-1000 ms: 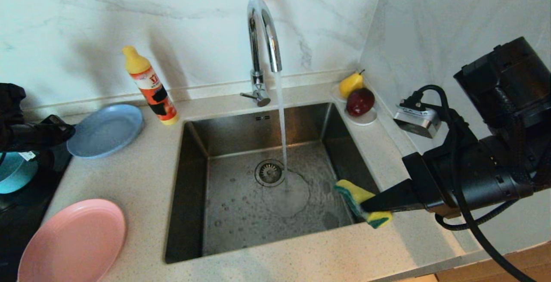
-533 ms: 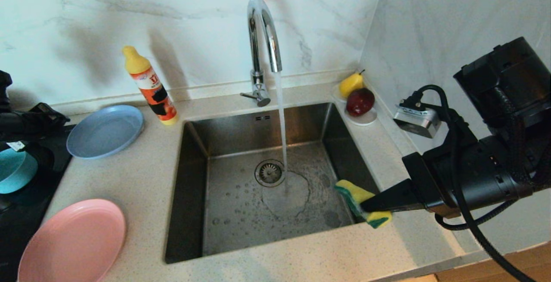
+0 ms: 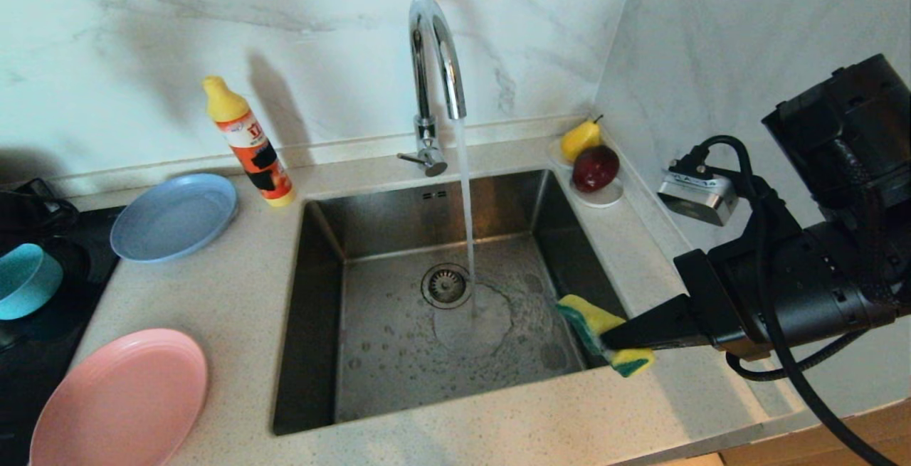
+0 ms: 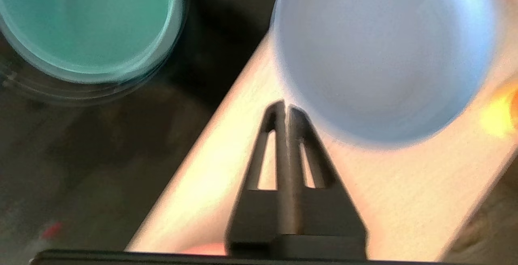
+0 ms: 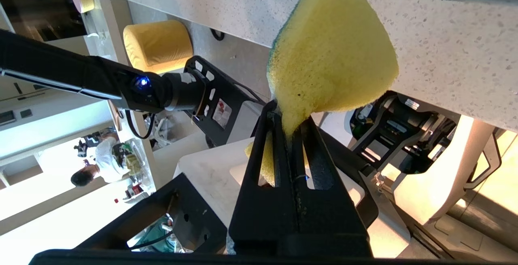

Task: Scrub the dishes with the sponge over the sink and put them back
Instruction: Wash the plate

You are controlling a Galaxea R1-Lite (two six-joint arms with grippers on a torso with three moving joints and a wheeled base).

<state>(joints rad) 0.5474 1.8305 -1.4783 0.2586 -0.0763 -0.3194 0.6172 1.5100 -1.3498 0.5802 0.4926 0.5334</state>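
The right gripper (image 3: 615, 341) is clenched on the sponge (image 3: 603, 333), holding it over the sink's (image 3: 320, 295) rim at about four o'clock from the drain (image 3: 445, 285); in the right wrist view the yellow sponge (image 5: 330, 58) bulges out beyond the pinched fingers (image 5: 259, 151). Water runs from the tap (image 3: 434, 60) onto the basin floor just beside the drain. The left gripper (image 4: 286, 109) has its fingers pressed together with nothing between them, and it hovers above the counter (image 3: 228, 295) just beside the blue plate (image 4: 380, 54), with the teal bowl (image 4: 85, 22) off to the other side on a dark surface. In the head view the blue plate (image 3: 174, 215) lies at ten o'clock from the sink, the bowl (image 3: 25, 281) at nine o'clock near the frame edge, and the pink plate (image 3: 117, 398) at eight o'clock. A bottle (image 3: 249, 142) stands beside the blue plate, and a saucer (image 3: 605, 196) with a pear (image 3: 580, 139) and an apple (image 3: 595, 167) sits at the sink's two o'clock corner.
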